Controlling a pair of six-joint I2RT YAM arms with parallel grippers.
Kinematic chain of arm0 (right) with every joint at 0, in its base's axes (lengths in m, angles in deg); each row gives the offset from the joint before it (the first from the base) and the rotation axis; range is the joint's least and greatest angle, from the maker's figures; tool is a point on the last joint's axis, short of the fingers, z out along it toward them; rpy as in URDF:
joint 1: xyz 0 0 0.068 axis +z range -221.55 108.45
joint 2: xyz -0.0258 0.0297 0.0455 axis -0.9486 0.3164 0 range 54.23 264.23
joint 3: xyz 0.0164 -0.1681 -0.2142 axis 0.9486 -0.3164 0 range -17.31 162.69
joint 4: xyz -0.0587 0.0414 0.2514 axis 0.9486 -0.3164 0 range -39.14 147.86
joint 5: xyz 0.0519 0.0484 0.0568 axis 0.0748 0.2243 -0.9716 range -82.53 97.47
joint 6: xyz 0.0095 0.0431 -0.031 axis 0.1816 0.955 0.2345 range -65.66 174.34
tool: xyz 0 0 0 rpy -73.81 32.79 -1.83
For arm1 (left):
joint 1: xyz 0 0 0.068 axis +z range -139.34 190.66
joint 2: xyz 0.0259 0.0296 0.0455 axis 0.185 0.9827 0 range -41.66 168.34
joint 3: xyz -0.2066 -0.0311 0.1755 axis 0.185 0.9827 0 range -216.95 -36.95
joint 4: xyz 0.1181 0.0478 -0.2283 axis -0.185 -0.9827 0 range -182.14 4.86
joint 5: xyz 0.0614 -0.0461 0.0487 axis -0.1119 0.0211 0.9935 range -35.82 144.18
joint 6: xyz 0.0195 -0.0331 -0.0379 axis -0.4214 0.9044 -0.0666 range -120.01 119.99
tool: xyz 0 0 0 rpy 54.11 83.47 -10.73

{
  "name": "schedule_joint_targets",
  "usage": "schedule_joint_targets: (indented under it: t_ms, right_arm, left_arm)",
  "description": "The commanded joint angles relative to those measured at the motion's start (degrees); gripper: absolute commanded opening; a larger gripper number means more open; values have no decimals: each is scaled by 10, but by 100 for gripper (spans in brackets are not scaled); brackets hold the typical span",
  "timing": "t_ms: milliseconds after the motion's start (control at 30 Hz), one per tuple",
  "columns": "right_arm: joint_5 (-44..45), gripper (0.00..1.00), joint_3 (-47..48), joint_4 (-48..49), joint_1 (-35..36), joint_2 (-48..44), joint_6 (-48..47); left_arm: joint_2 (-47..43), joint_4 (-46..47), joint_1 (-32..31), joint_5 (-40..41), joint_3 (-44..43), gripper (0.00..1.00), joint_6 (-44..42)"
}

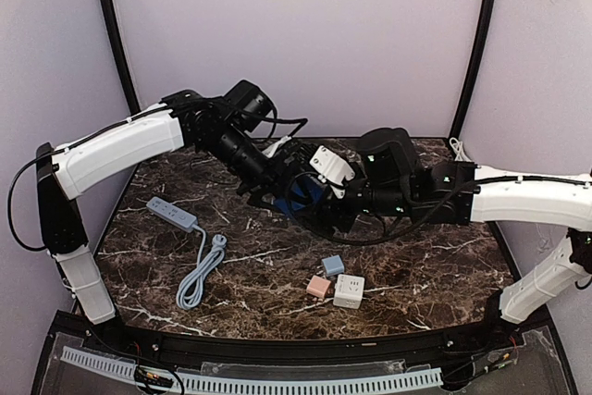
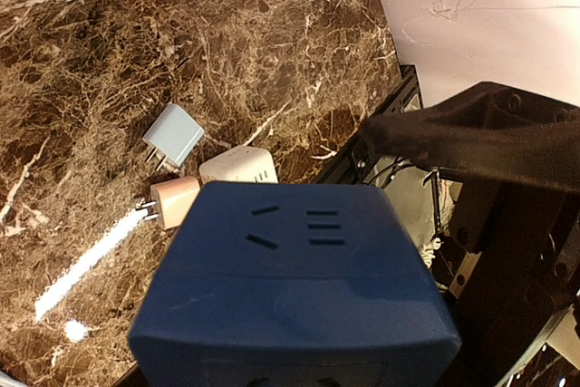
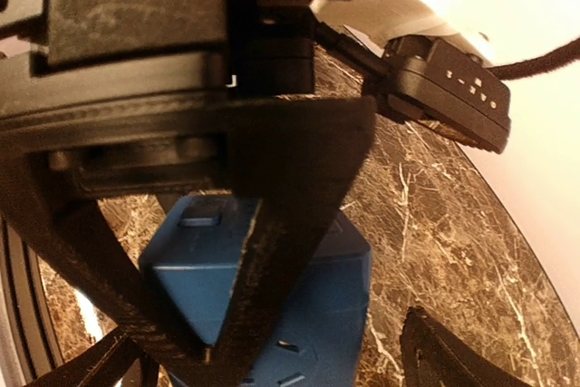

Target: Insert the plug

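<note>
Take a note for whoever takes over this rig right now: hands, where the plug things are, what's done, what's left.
Left hand: closed on the blue socket cube, held above the table.
Right hand: open beside the cube, gripping nothing.
Grey-blue plug, pink plug and white socket cube lie together near the front edge; power strip at left.
Done: cube lifted.
Left: its visible sockets are empty; a plug has yet to go in.

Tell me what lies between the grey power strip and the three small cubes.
Its coiled cable, then bare marble table; the top view shows this.
</note>
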State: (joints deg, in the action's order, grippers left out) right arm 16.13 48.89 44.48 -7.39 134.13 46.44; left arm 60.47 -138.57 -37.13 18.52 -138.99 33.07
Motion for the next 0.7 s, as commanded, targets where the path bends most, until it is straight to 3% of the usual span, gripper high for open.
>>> schedule_joint_targets:
  t_ms: [0,400,667]
  right_arm:
    - [69,97,3,-2,5,-3,41]
    - [116,99,-76,-31,-4,-84,79]
    - [172,99,-104,-72,-29,-124,182]
  left_arm:
    - [-20,2,7,16,3,1,24]
    - [-28,-95,61,50,-24,1,23]
    - [-36,-98,62,36,-3,1,48]
